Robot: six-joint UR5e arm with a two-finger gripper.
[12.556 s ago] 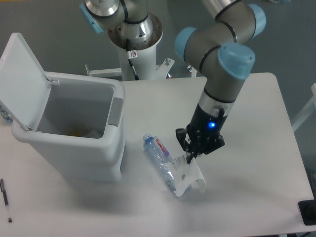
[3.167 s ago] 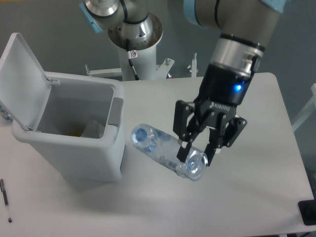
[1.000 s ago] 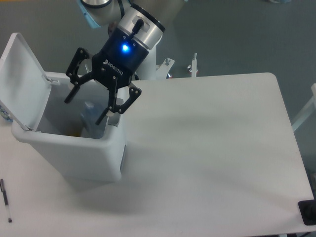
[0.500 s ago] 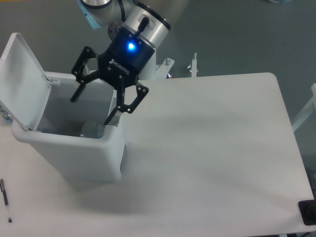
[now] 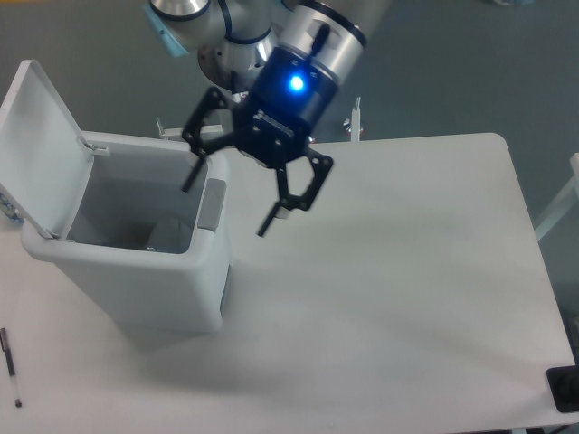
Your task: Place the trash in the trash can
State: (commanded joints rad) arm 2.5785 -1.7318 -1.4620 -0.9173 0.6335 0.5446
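Observation:
The trash can [image 5: 145, 289] stands open at the table's left, its lid [image 5: 41, 145] tipped back to the left. Inside it, low against the right wall, lies a pale piece of trash [image 5: 169, 237]; I cannot tell whether it is the bottle or the paper. My gripper [image 5: 226, 208] hangs open and empty over the can's right rim, above the grey latch panel [image 5: 213, 204]. One fingertip is over the can's opening and the other over the table. No trash lies on the table top.
A thin black pen [image 5: 9, 366] lies at the table's front left corner. A dark object [image 5: 563, 389] sits at the front right edge. The robot's base [image 5: 249, 99] stands behind the can.
The gripper has moved right and slightly toward the front, from over the can's opening to over its right rim, staying open. The trash in the can still lies low against the right wall.

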